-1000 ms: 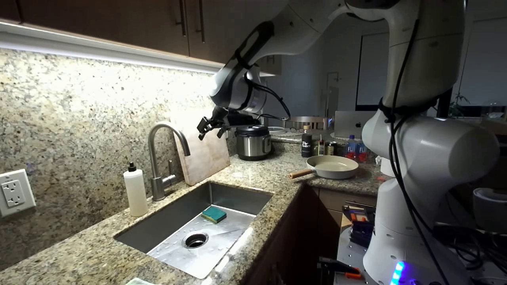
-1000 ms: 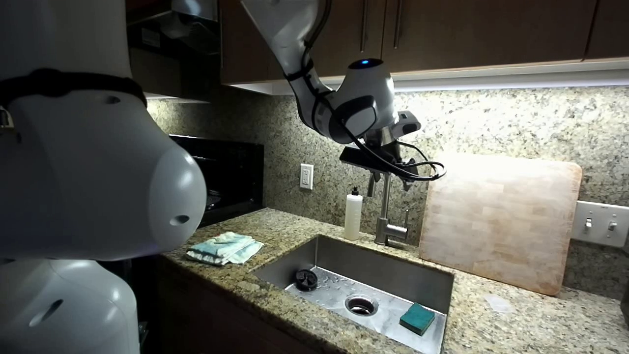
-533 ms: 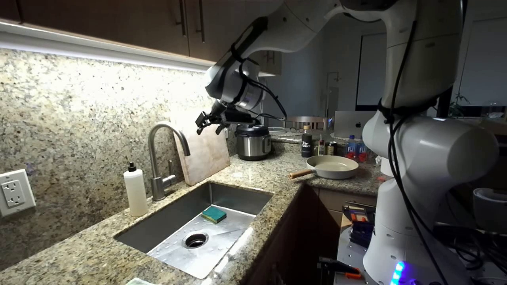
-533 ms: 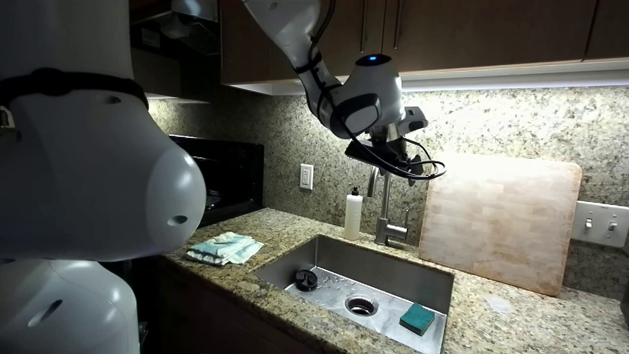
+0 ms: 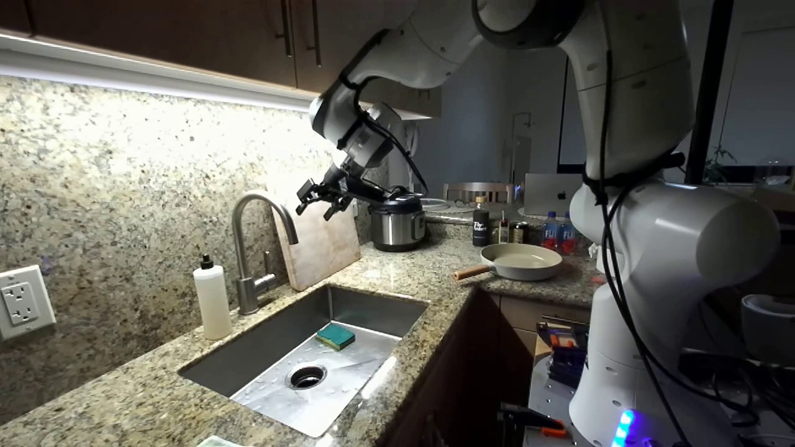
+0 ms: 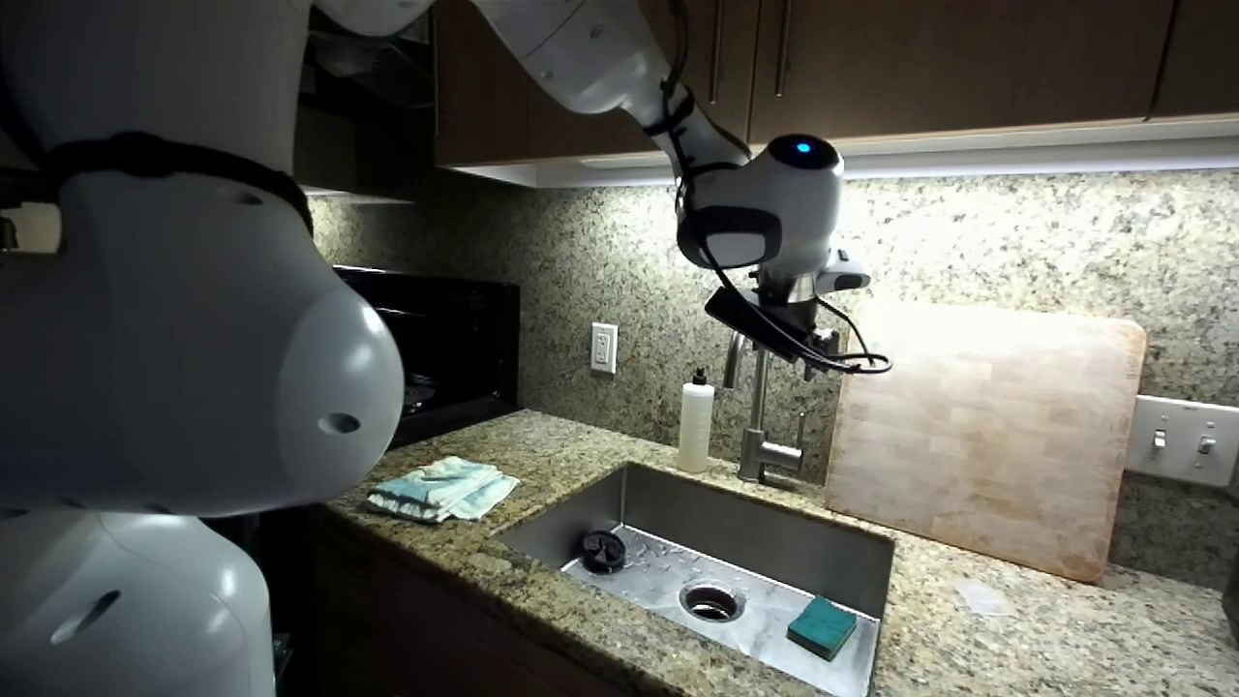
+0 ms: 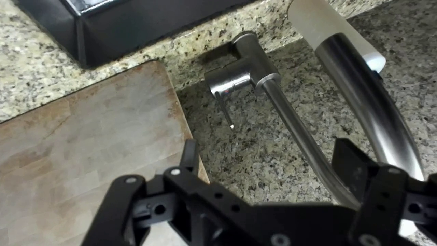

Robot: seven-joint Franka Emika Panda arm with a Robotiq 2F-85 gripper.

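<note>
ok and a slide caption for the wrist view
A gripper, open and empty, near the kitchen faucet, which stands between a cutting board and a pale bottle.

The fingers (image 7: pixel 353 165) are black and the tap (image 5: pixel 243 261) is silver. The board (image 6: pixel 982 436) is tan with brown patches. The table (image 5: pixel 149 397) has tan, grey and black speckles. The sponge (image 5: pixel 336 336) is green.

Both exterior views slant down, different angles, same rectangular stainless-steel sink (image 6: pixel 755 537); the wrist view's in close, peering down at the curved grey-metal faucet (image 7: pixel 301 136)!
</note>
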